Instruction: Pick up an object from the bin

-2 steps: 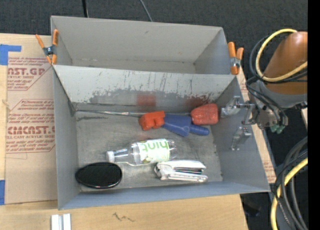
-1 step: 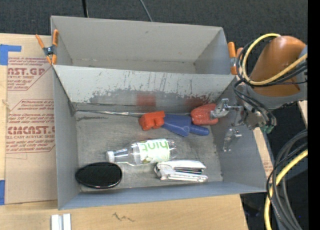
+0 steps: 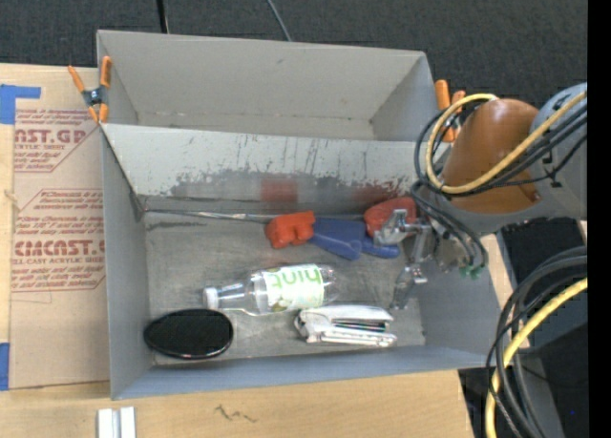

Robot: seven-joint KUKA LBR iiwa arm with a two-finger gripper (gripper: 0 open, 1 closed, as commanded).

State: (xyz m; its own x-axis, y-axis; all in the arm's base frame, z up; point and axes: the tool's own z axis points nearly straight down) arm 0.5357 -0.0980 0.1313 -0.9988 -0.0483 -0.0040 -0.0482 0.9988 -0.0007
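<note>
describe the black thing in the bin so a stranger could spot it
In the grey metal bin, look at the floor's bottom-left corner. A flat black oval disc lies there, beside the cap end of the clear bottle; it alone is dark.

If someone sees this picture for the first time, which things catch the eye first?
The orange-red block and the blue piece beside it stand out near the back wall of the bin. A clear bottle with green lettering lies on its side in front. The gripper hangs at the right, above the floor.

One camera above the grey bin [image 3: 258,93], looking down slightly sideways, fairly near, arm [image 3: 492,155] entering right
</note>
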